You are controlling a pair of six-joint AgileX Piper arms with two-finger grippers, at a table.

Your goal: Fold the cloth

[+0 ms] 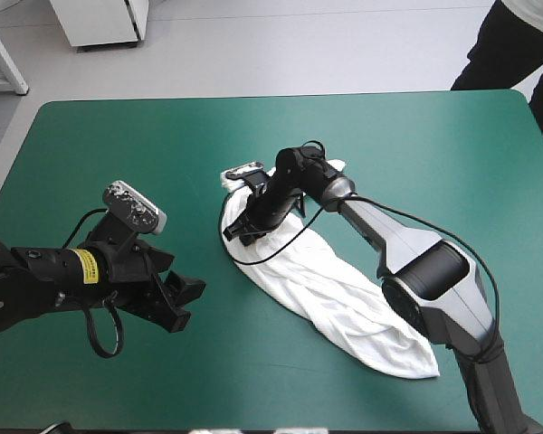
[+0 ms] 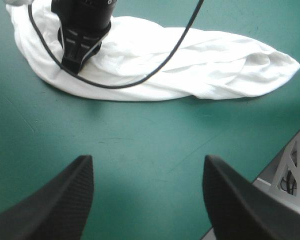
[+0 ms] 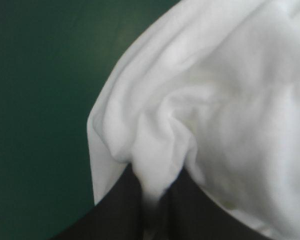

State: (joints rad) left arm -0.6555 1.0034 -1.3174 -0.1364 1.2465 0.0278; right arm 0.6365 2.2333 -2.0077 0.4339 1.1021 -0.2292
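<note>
White fabric, a short-sleeved T-shirt (image 1: 344,303) crumpled into one long rumpled band, lies slantwise on the teal-green table cover (image 1: 109,136), running from the table's middle toward its near right corner. At the band's far end sits the right gripper (image 1: 239,231), its black fingers all but closed, a fold of the shirt pinched between them. Over bare cover just beside the shirt hangs the left gripper (image 1: 183,304), fingers spread wide, holding nothing.
</note>
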